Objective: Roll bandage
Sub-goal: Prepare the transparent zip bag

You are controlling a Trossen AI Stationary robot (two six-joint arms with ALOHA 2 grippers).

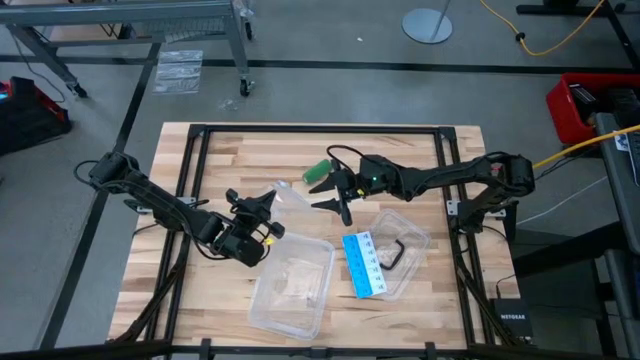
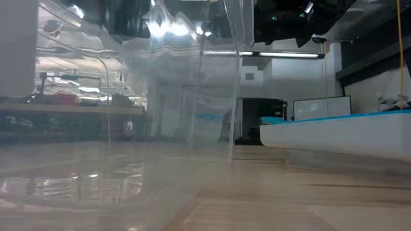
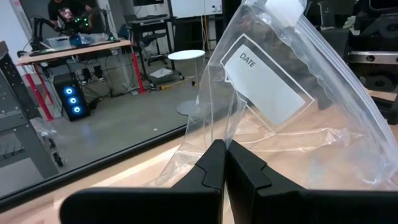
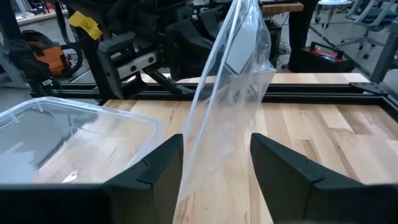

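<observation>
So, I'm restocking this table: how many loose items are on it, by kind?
Green bandage roll: 1
Clear zip bag: 1
Clear plastic containers: 2
Blue-and-white box: 1
Black bent item: 1
Total: 6

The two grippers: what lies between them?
High view: a clear plastic bag stands between the left gripper, shut on its edge, and the open right gripper. The right wrist view shows it between that gripper's fingers.

Bench: pale wood planks, smooth. Bag: clear glossy plastic, crinkled. Tub: clear plastic. Bandage: green matt cloth. Box: blue-white.
</observation>
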